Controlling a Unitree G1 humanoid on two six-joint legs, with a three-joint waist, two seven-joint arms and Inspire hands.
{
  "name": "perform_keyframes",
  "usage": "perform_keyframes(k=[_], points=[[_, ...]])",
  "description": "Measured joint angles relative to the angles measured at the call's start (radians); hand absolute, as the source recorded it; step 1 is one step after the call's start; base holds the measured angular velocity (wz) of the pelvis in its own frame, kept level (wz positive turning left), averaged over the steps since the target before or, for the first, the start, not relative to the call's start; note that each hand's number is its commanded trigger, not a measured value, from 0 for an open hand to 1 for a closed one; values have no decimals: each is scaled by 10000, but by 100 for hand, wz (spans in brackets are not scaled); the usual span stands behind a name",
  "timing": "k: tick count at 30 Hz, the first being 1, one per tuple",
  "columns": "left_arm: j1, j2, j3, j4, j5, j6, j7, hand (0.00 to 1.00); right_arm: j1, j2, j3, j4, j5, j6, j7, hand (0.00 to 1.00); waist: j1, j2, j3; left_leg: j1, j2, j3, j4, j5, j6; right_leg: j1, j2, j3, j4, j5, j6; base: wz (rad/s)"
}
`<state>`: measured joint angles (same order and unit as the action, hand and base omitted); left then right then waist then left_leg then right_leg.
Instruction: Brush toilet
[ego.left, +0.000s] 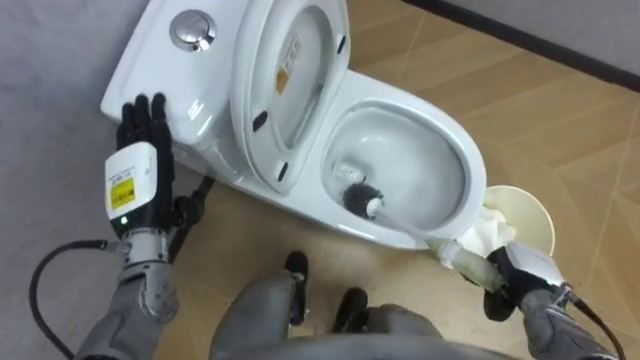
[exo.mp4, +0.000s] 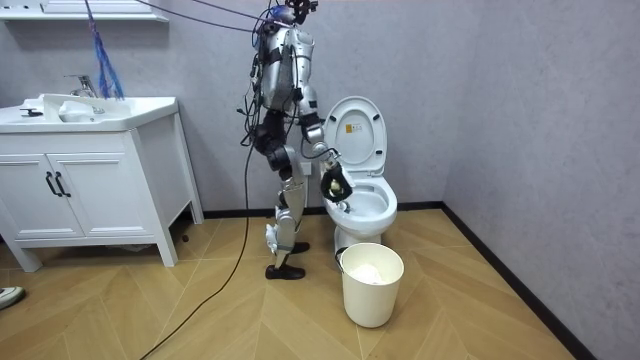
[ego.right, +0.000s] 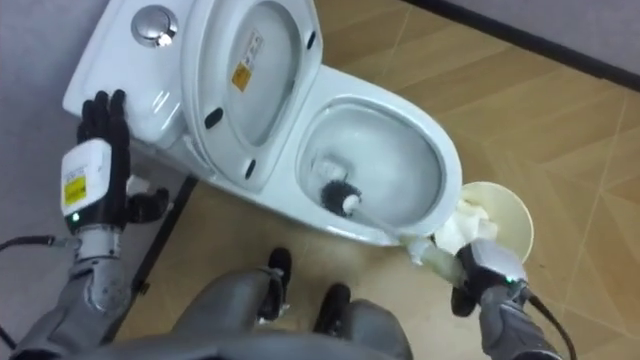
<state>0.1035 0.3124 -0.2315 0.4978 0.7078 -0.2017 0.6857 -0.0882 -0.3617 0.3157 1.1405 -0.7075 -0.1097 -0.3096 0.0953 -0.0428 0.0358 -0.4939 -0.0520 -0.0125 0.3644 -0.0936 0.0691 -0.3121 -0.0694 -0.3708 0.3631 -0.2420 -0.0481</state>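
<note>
Right robot hand (ego.left: 512, 284) grips the toilet brush (ego.left: 363, 199), bristles in the bowl (ego.left: 425, 160). Left robot hand (ego.left: 140, 160) is flat by the tank (ego.left: 178, 75).

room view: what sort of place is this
Most likely a bathroom: a toilet with its lid up and a brush in the bowl, a white sink cabinet, and a waste bin.
</note>
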Motion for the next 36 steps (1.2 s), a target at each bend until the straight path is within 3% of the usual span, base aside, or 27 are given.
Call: perform_keyframes(k=[2, 4, 8, 10, 13, 20, 22, 25, 29, 33, 36], points=[[-399, 201, -321, 193, -7, 3, 87, 0, -709, -203, 270, 223, 2, -36, -6, 100, 143, 18, 45, -277, 0, -14, 175, 50, 4, -344, -38, 27, 298, -28, -38, 4], [-1107, 356, -788, 450, -107, -5, 287, 0, -1738, -640, 794, 464, -53, -32, -175, 100, 443, 59, 177, -797, -15, -9, 381, 116, 23, -1025, -201, 29, 906, -137, -113, -4], [-2110, 374, -1332, 720, -251, -14, 545, 0, -2890, -1279, 1371, 534, -73, 142, -377, 100, 786, 10, 267, -1585, -114, 38, 485, 410, 16, -2090, -455, 60, 1692, -211, -183, 5], [-2435, 369, -1408, 828, -291, -27, 633, 0, -3335, -1380, 1356, 553, -396, 326, -393, 100, 846, 14, 374, -1794, -108, 64, 484, 552, 9, -2355, -494, 54, 1809, -189, -220, 2], [-2751, 373, -1536, 815, -490, -110, 711, 0, -3654, -1443, 1405, 557, -435, 514, -545, 100, 950, 67, 422, -2186, -93, 66, 596, 650, 20, -2772, -517, 48, 1988, -142, -252, -2], [-3337, 659, -1835, 928, -487, -174, 973, 0, -3979, -1670, 1508, 576, -478, 753, -1027, 100, 1043, 217, 460, -2988, -116, 96, 791, 826, -13, -3687, -624, 102, 2496, -121, -311, 0], [-3529, 698, -1887, 1023, -492, -123, 965, 0, -4039, -1741, 1511, 618, -460, 796, -1143, 100, 1043, 326, 514, -3030, -129, 125, 797, 832, -18, -3768, -682, 87, 2605, -148, -336, 2], [-3628, 708, -1877, 1032, -470, 9, 969, 0, -4145, -1874, 1509, 620, -448, 882, -1351, 100, 1070, 452, 497, -3227, -116, 150, 820, 928, -28, -4006, -692, 91, 2688, -138, -337, -2], [-3692, 698, -1928, 1019, -460, 294, 952, 0, -4149, -1849, 1516, 592, -603, 989, -1375, 100, 1064, 465, 492, -3237, -128, 264, 742, 987, -38, -4144, -801, 85, 2839, -157, -371, 0], [-3661, 536, -1897, 951, -278, 543, 898, 0, -4027, -1745, 1749, 270, -1581, 1327, -1387, 100, 1145, 529, 456, -3233, -68, 272, 755, 1023, -84, -4140, -733, 104, 2788, -108, -501, -4], [-3544, 502, -1929, 908, -297, 685, 901, 0, -3798, -1499, 1882, -311, -1885, 1819, -1435, 100, 1257, 601, 411, -3202, 3, 305, 765, 1004, -63, -4083, -642, 125, 2688, -93, -521, -7]])
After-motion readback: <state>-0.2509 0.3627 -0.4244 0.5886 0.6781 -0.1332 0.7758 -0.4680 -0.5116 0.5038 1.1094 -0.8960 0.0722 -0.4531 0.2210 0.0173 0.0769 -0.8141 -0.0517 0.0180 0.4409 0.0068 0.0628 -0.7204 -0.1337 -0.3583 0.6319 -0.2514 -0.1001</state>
